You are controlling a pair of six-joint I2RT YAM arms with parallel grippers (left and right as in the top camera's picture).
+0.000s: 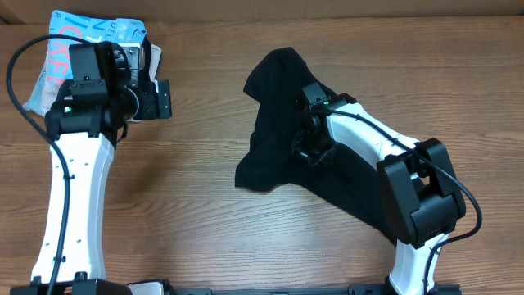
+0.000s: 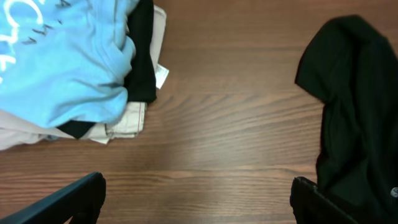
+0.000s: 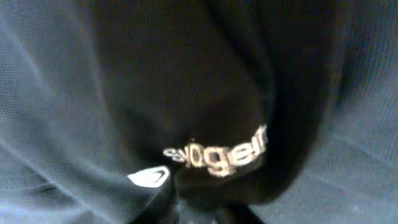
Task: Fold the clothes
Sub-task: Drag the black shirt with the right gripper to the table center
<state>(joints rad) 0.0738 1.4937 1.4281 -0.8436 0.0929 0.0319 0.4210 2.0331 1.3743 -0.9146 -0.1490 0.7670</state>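
From overhead we look straight down on the whole table (image 1: 205,188). Our left wrist view faces down from lower, sharing the folded pile (image 2: 62,68) and the black shirt (image 2: 354,93) edge. Our right wrist view sits right against that shirt.

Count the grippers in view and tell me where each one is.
2. The left gripper, open, hangs beside the folded pile at back left. The right gripper is right of centre, pinching the black shirt. None seems hidden.
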